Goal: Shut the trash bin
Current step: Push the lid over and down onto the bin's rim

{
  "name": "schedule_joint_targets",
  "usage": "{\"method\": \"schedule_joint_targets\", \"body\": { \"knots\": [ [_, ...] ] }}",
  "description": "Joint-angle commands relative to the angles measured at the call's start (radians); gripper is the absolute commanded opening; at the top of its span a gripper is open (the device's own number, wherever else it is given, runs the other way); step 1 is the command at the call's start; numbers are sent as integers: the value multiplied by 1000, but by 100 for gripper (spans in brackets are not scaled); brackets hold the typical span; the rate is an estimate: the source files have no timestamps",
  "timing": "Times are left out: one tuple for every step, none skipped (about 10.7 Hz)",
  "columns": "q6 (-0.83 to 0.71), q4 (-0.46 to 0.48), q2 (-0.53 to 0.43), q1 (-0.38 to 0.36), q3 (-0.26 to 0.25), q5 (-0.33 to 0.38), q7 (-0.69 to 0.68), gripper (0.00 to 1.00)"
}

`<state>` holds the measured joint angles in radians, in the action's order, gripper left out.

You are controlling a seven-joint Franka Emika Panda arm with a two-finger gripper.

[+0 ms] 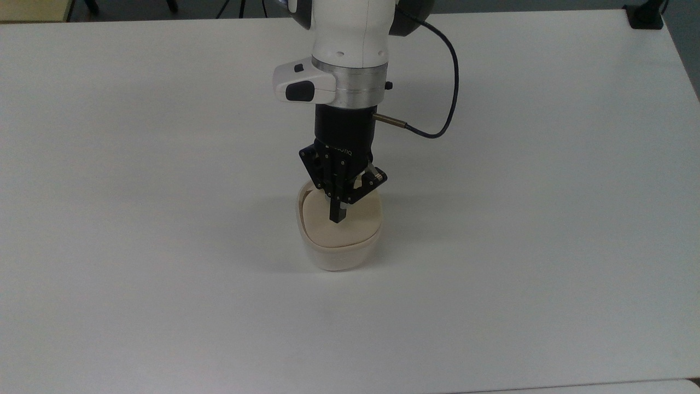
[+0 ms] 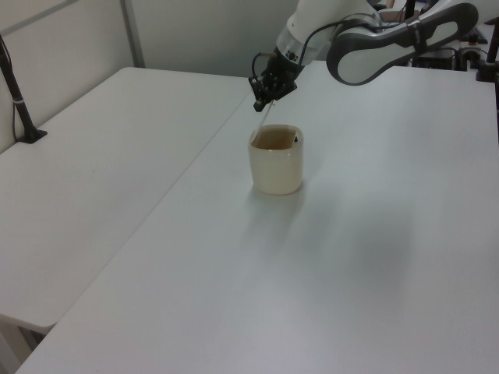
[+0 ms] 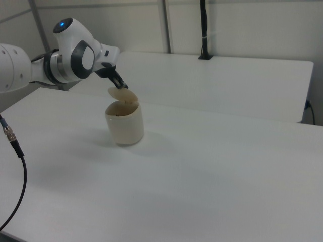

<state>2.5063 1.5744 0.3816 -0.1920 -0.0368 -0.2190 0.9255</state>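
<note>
The trash bin (image 1: 338, 241) stands on the white tabletop (image 1: 547, 219), and the hand (image 1: 337, 214) is right above it, fingertips pressed against the raised lid (image 3: 121, 94). In the right view the lid tilts over the bin's mouth, half down, hinged at the rim on the side away from the arm. That's the relation that counts: the lid's free edge points back toward the arm, across the opening, so the hand sits above and behind it. The fingers look drawn together, gripping nothing; I'd say they serve as a single pusher. In the left view the lid (image 2: 262, 125) shows as a thin sliver between the hand (image 2: 258, 107) and the rim. My guess: press down and back across the bin, toward the arm, and the lid drops flat.
</note>
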Motion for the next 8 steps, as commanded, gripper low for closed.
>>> {"method": "schedule_joint_targets", "body": {
  "knots": [
    [-108, 71, -67, -3, -5, -3, -109, 0],
    [-142, 84, -79, -3, -3, 0, -132, 0],
    [-167, 90, -79, -1, 0, 0, -145, 0],
    [-170, 105, -79, -3, 0, 0, -157, 0],
    [-170, 113, -78, -3, 1, 0, -172, 0],
    [-170, 127, -78, -3, 3, 0, -183, 0],
    [-172, 130, -78, -6, 5, 0, -195, 0],
    [-176, 140, -76, -6, 14, 0, -214, 0]
  ]
}}
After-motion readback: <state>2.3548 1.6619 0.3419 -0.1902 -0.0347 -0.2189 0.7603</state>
